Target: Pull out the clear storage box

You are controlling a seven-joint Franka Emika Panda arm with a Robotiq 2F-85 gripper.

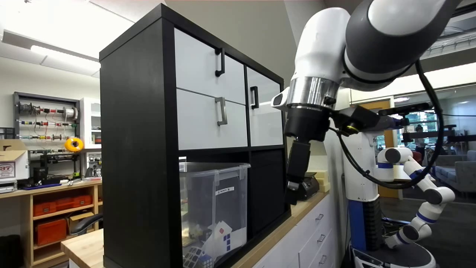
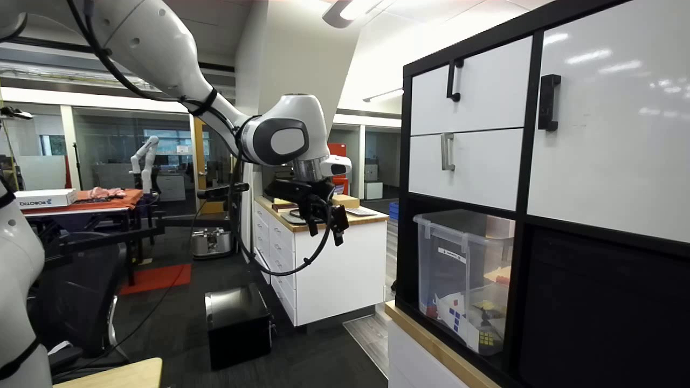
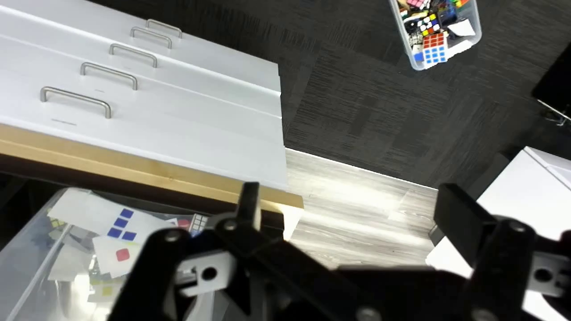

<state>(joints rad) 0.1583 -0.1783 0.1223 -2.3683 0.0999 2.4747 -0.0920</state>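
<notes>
Now our hand (image 3: 350,205), spread wide and empty, hangs in front of the black shelf (image 1: 134,149); we should reach toward the clear storage box (image 1: 214,204) low inside it.

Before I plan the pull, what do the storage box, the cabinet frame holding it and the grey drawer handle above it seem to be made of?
Storage box: likely plastic, smooth; its slightly hazy walls are see-through.
Cabinet frame: perhaps wood or laminate, fairly matte, from its flat dark side.
Grey drawer handle: probably metal, brushed-looking, from its dull silvery sheen.
</notes>
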